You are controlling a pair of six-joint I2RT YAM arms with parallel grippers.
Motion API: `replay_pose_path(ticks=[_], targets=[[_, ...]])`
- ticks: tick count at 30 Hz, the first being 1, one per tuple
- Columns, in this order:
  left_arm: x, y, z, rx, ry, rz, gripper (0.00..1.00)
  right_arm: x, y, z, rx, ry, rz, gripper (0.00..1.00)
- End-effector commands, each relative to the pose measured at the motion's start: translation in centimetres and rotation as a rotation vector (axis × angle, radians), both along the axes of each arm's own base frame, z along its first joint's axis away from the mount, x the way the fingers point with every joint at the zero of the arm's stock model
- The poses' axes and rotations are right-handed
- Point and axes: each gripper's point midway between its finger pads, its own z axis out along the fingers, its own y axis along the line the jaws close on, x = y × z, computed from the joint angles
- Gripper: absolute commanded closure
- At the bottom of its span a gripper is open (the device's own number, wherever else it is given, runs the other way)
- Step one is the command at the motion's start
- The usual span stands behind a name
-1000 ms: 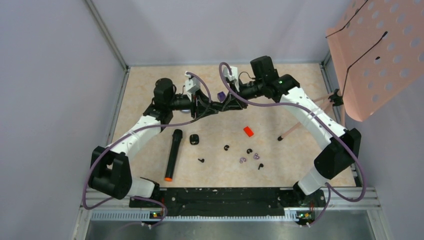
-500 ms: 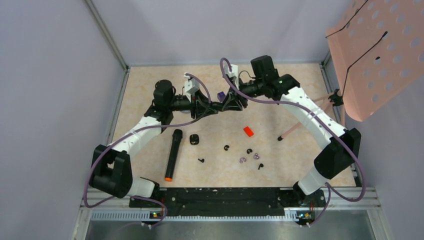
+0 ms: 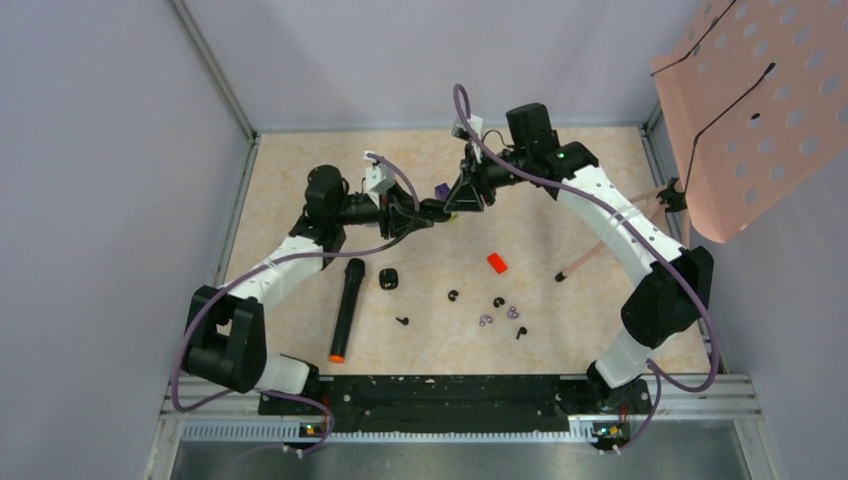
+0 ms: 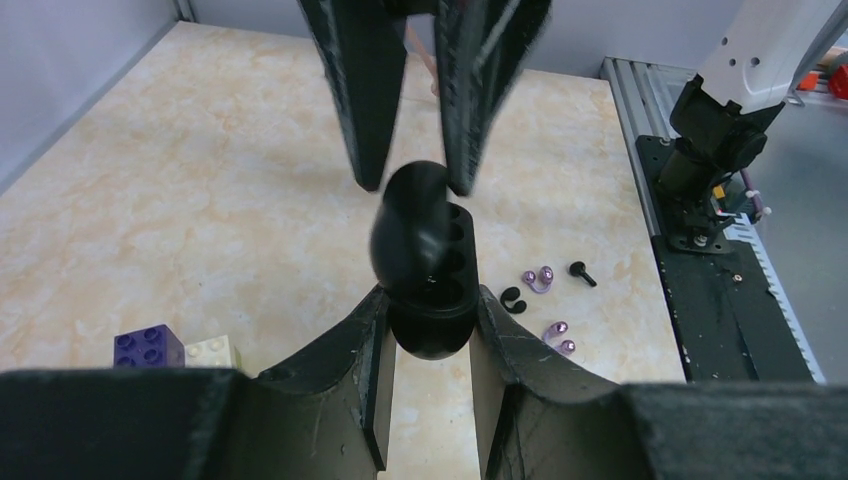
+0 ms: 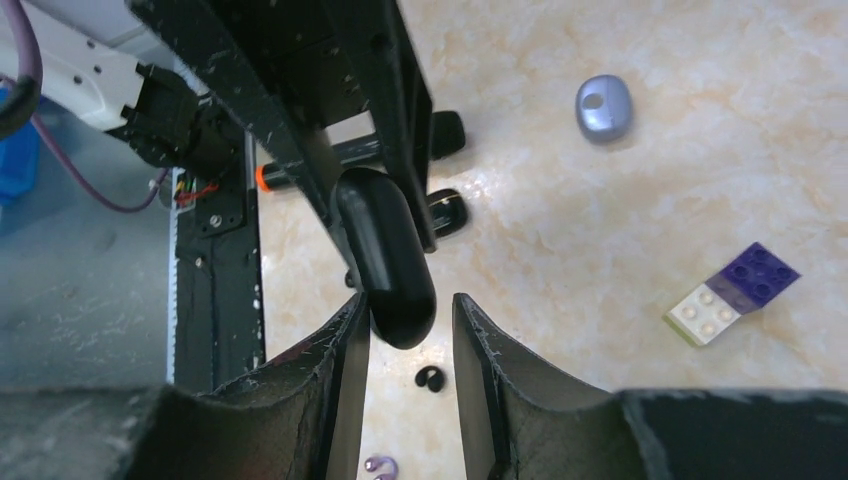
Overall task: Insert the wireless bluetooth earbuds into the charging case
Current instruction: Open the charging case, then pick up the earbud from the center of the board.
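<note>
The case (image 4: 428, 262) was clamped by its base in the left claw (image 4: 432, 302), seemingly to steady it while the right claw (image 5: 408, 302), loosely open, straddled the raised lid (image 4: 408, 205) just ahead.

In the left wrist view, the base of the charging case (image 4: 425, 250) is buried between the fingers of the left gripper (image 4: 431, 297) at lower centre. The fingers of the right gripper (image 4: 415, 187) run off the top edge. In the top view, the earbuds (image 3: 453, 295) at centre are small, but their shapes can be made out.
</note>
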Motion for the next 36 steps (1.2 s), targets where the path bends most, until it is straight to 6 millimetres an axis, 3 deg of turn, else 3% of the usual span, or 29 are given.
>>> replay_pose_path(ticks=[1,8,14,17,20,24,29,36], targets=[[-1.3,-0.4,0.8,-0.022,-0.073,-0.084,1.0,3.6,-0.4,2.9,0.061,-0.069,-0.081,0.65],[-0.5,-0.3,0.4,-0.026,-0.023,-0.016,1.0,3.3,-0.4,3.0,0.071,-0.049,-0.081,0.65],[0.0,0.1,-0.6,-0.03,0.054,0.045,1.0,3.2,-1.7,7.8,0.118,-0.109,-0.125,0.58],[0.4,0.5,-0.9,-0.032,0.092,0.077,1.0,2.7,-3.0,8.3,0.084,-0.143,-0.149,0.57],[1.0,1.5,-1.1,-0.043,0.142,0.132,1.0,1.5,-4.7,5.6,-0.006,-0.158,-0.16,0.57],[1.3,3.3,-1.1,-0.072,0.214,0.199,1.0,-0.1,-7.1,-1.4,-0.159,-0.097,-0.194,0.62],[1.4,5.1,-1.4,-0.094,0.271,0.258,1.0,-2.4,-10.1,-9.1,-0.355,-0.128,-0.072,0.7],[1.6,7.0,-2.1,-0.096,0.325,0.344,1.0,-2.6,-10.9,-15.1,-0.477,-0.11,0.147,0.74]])
